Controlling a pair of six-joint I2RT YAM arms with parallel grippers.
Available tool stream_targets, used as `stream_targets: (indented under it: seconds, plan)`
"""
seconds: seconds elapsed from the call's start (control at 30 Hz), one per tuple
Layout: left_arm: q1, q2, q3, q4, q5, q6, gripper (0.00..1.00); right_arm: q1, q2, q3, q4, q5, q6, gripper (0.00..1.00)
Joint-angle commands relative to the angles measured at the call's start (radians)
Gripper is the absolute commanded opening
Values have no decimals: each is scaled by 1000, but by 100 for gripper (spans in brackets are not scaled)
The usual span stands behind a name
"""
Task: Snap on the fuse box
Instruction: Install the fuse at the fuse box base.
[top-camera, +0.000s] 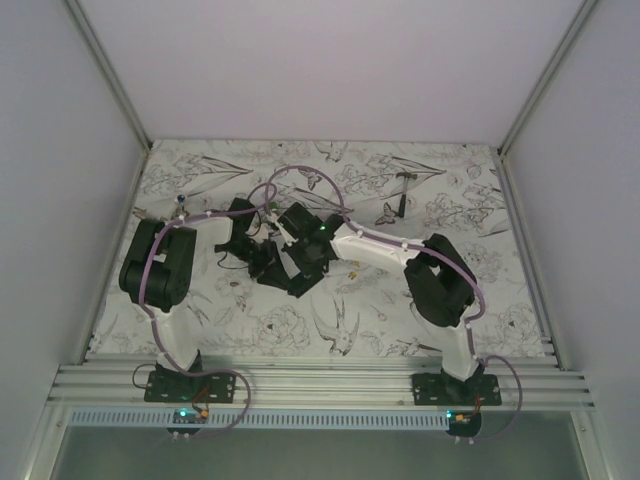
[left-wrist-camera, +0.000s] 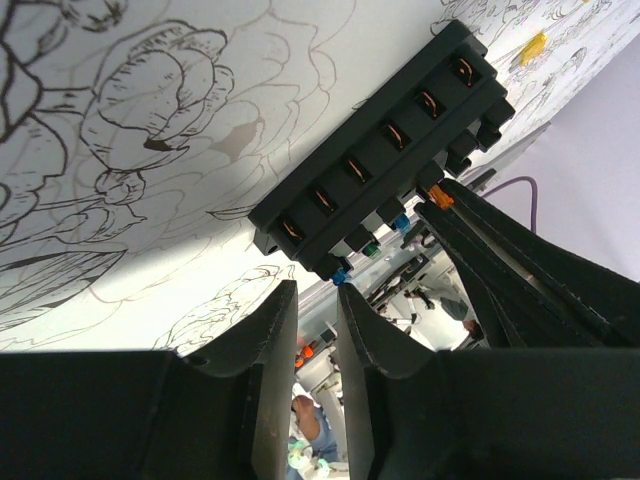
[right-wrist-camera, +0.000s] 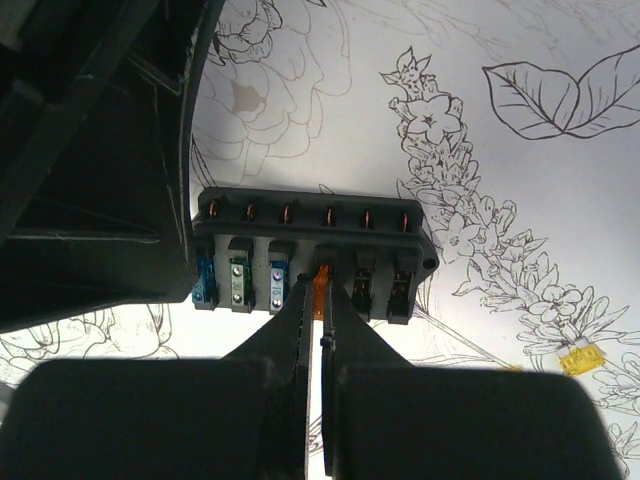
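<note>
The fuse box (right-wrist-camera: 310, 225) is a black oblong box lying on the flower-print table, with a row of copper contacts along its top. It also shows in the left wrist view (left-wrist-camera: 380, 170). Its three left slots hold blue, green and blue fuses. My right gripper (right-wrist-camera: 318, 278) is shut on a small orange fuse (right-wrist-camera: 321, 282), held at the fourth slot. My left gripper (left-wrist-camera: 315, 288) sits just off the box's end with a narrow gap between its jaws and nothing in it. In the top view the arms hide the box.
A loose yellow fuse (right-wrist-camera: 580, 357) lies on the table to the right of the box and shows in the left wrist view (left-wrist-camera: 533, 45) too. A small dark hammer-shaped tool (top-camera: 405, 190) lies at the back right. White walls enclose the table.
</note>
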Motion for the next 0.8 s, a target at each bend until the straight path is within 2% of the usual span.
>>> stream_targets:
  seconds: [0.0,0.13,0.4,0.63,0.77]
  plan:
    - [10,-13,-25,-39,-51,26,24,-31,199,-29,-216,30,-43,0]
    - [10,-11,-26,-39,-56,26,24,-37,254,40,-252,43,-51,0]
    - [12,-12,-26,-38,-59,28,24,-38,219,-113,-254,17,-52,0]
    - [15,-14,-30,-39,-60,29,24,-38,299,20,-257,61,-59,0]
    - [16,-17,-30,-41,-60,29,24,-38,293,-23,-264,76,-56,0]
